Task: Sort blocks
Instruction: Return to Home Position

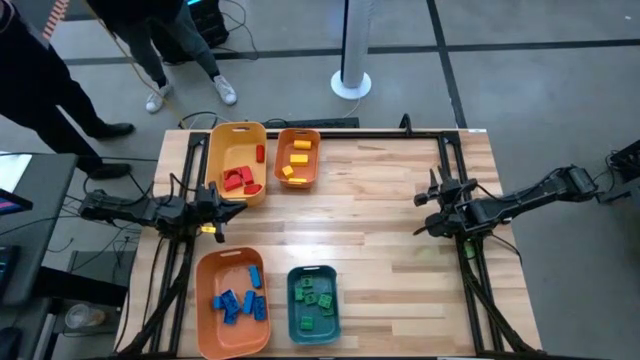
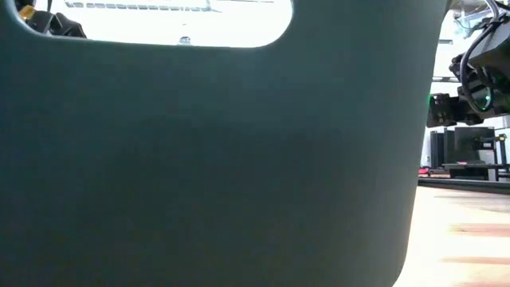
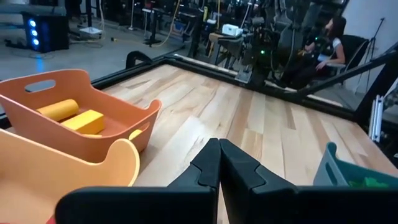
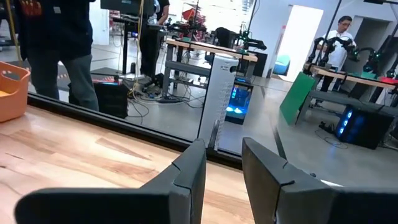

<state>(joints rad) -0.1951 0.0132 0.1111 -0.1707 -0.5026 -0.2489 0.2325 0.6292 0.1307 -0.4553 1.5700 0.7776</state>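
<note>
The blocks all appear to sit in bins along the left half of the bench (image 1: 380, 210). The red blocks (image 1: 240, 181) are in the yellow bin (image 1: 214, 150) and the yellow blocks (image 1: 296, 158) in the small orange bin (image 1: 279, 170). The blue blocks (image 1: 240, 302) are in the large orange bin (image 1: 207, 280) and the green blocks (image 1: 315, 298) in the teal bin (image 1: 294, 322). No loose block shows on the bare wood in the high view, so the sorting looks finished and only the return to rest is left.

The left tool (image 3: 219, 147) has its two fingers pressed together with nothing between them. It hangs just beside the near corner of the yellow bin, between the two rows of bins. The right tool (image 4: 222, 150) shows a narrow gap between its fingers and holds nothing. It sits over bare wood near the right side of the bench, well apart from every bin.

The left arm needs the most care when going home. It should probably rise first, or draw straight back toward its own base, so that neither fingers nor wrist clip the yellow bin's rim or nudge the large orange bin. A slow, even retreat would suit it. The right arm has open space around it and can likely fold back directly.
</note>
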